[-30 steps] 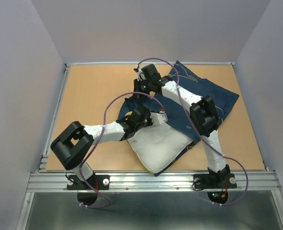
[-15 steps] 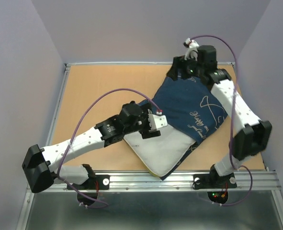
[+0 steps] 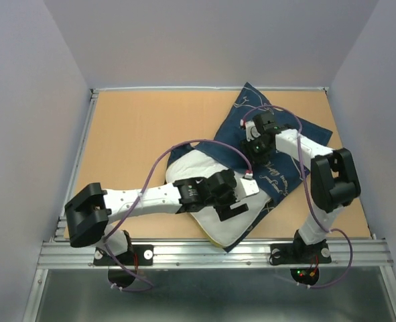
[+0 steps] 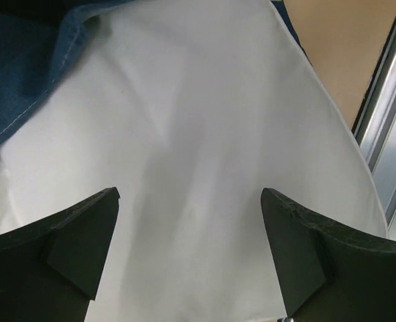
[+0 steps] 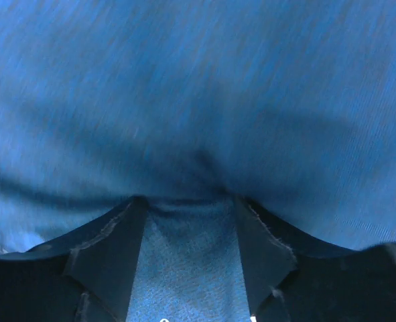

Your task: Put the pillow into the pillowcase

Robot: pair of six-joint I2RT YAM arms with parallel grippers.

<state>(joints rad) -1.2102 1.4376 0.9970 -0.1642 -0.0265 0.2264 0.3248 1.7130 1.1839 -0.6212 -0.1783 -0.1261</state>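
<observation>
Filling the middle of the top view: a big flat tan wooden table [image 3: 130,134]. On its right half, spread out and wrinkled: a dark blue cloth pillowcase with thin white drawings and curly writing [image 3: 232,127], reaching from the upper middle down to the lower middle.

In the lower middle, lying flat: a soft white rectangular pillow with a thin yellow edge [image 3: 184,166]. Bare white on its left and bottom parts. Blue cloth over its upper right side, and a bit of blue peeking out under its bottom corner too.

Stretched in from the lower left, low over the white cloth: the left claw [image 4: 189,194], black, with two fingers wide apart and nothing between them. Touching the pillow or just above it? Cannot tell.

A little right of the middle, pushed into the pillowcase: the right claw [image 5: 187,201]. Fingers partway apart, blue cloth bunched up between them, all blurry. Pinching or only pushing? Cannot tell.
</observation>
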